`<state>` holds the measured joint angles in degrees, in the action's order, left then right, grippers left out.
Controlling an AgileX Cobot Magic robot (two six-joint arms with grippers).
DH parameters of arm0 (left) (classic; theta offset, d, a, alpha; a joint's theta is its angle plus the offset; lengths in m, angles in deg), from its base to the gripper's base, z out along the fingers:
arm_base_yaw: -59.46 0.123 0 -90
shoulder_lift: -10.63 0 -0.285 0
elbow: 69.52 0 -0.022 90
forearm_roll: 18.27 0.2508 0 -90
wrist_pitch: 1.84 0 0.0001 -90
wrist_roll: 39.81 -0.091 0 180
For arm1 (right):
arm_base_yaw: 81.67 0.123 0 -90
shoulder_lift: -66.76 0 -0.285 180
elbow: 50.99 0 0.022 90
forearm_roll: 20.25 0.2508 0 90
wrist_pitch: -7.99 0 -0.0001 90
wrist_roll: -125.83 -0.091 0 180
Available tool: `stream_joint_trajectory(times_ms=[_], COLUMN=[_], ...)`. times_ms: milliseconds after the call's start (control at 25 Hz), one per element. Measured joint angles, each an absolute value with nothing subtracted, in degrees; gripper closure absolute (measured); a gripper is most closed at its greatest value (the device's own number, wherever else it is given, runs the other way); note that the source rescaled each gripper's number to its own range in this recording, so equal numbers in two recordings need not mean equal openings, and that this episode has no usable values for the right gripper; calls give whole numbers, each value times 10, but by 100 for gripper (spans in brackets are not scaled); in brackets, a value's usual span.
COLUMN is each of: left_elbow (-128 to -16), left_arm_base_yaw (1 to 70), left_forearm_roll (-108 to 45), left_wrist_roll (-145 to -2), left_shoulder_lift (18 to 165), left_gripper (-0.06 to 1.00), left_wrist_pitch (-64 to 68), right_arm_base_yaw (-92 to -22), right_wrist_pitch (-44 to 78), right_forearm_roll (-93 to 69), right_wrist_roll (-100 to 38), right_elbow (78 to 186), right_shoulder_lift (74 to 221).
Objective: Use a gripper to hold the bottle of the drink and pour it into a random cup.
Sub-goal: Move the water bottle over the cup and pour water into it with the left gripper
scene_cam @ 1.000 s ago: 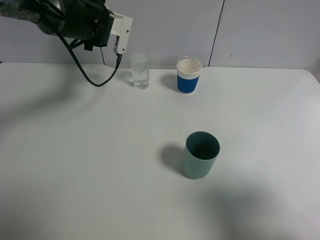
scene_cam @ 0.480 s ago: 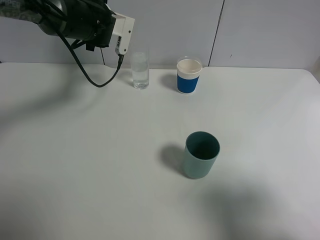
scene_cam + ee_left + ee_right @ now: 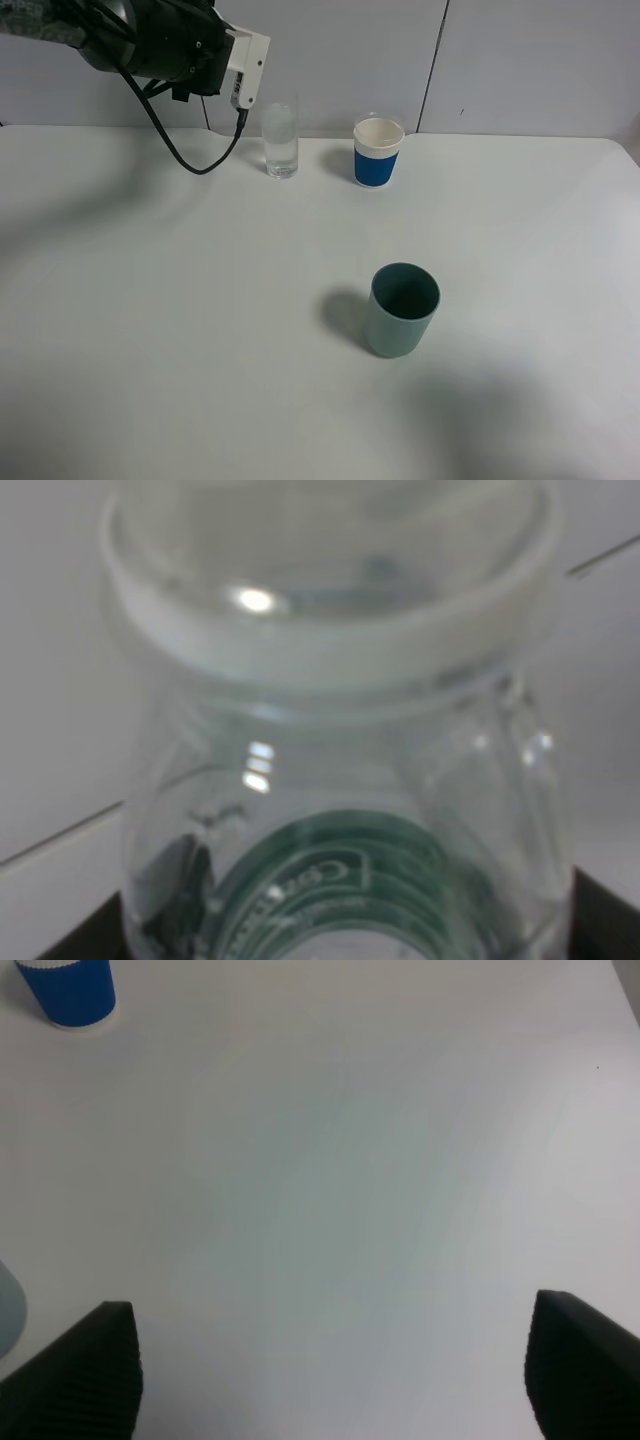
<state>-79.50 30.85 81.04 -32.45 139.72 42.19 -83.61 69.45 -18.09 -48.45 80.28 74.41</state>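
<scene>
My left gripper, a white jaw piece on a thick black arm, hangs high at the back left, just left of the tall clear glass. In the left wrist view it is shut on the clear bottle with a dark green label, which fills that view. The bottle's open mouth faces toward the camera. I cannot make out the bottle in the exterior view. My right gripper is open and empty above bare table, with its dark fingertips at the frame's lower corners. It is out of the exterior view.
A white paper cup with a blue band stands right of the glass and also shows in the right wrist view. A grey-green plastic cup stands mid-table. The white table meets a wall at the back.
The left arm has edged slightly right, toward the glass. The cups and glass have not moved.
</scene>
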Motion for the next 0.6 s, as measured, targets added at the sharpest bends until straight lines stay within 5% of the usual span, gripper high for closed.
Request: stream_joint_trajectory(times_ms=[600], left_elbow=[-795], left_arm_base_yaw=[299], left_forearm_roll=[810], left_wrist_roll=[-360], left_shoulder_lift=[1397], left_gripper=[91], left_wrist_pitch=[430], right_arm_base_yaw=[-836], right_wrist_pitch=[694], right_forearm_roll=[-181], right_wrist_roll=[-484], right_elbow=[803], right_shoulder_lift=[744])
